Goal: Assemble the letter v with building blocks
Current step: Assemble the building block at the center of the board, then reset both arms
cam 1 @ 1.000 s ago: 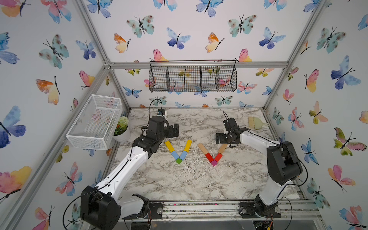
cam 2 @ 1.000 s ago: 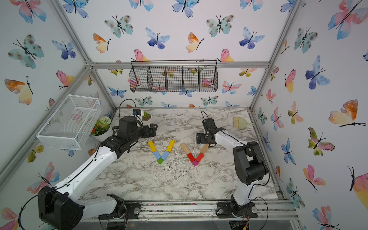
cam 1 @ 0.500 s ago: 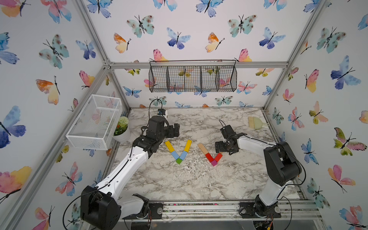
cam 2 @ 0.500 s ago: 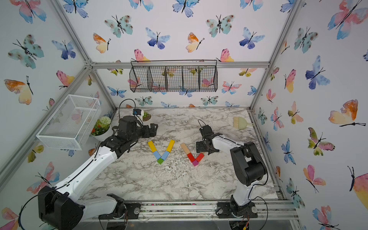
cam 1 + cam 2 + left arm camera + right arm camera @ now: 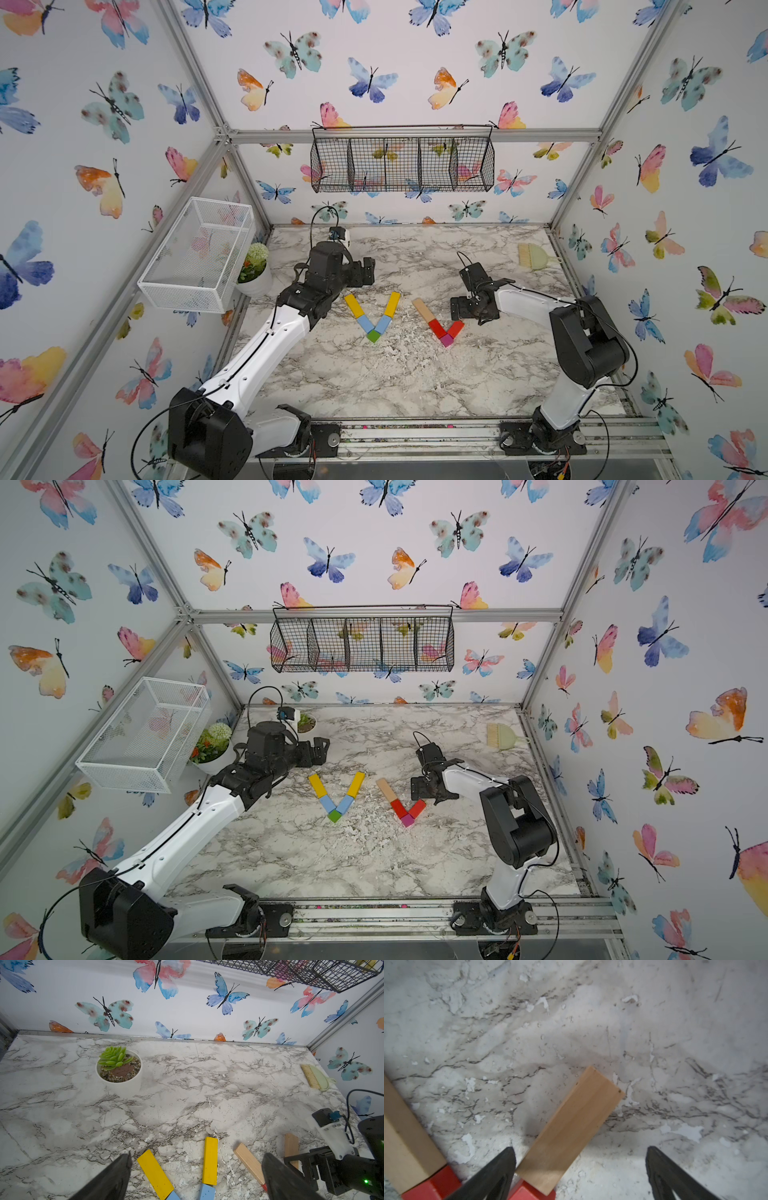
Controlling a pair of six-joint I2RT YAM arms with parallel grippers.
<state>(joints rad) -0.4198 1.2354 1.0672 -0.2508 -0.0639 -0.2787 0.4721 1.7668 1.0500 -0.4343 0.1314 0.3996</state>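
Two V shapes of building blocks lie on the marble table. One has yellow bars (image 5: 353, 305) (image 5: 392, 303), light-blue bars (image 5: 365, 323) and a green cube (image 5: 373, 336). The other has a tan bar (image 5: 423, 310), red bars (image 5: 436, 327) and a magenta cube (image 5: 446, 340). My right gripper (image 5: 459, 307) hovers open over that V's second tan bar (image 5: 571, 1126), which lies flat beside one fingertip (image 5: 508, 1159), its end at a red bar (image 5: 527, 1192). My left gripper (image 5: 368, 270) stands open and empty behind the yellow bars (image 5: 210, 1160).
A succulent pot (image 5: 119, 1073) stands at the back left, a flower pot (image 5: 254, 270) by the left wall under a white mesh basket (image 5: 195, 253). A black wire basket (image 5: 401, 164) hangs on the back wall. A small brush (image 5: 534, 257) lies at the back right.
My right gripper has moved forward and now covers the second tan bar in both top views. The left arm has not moved.
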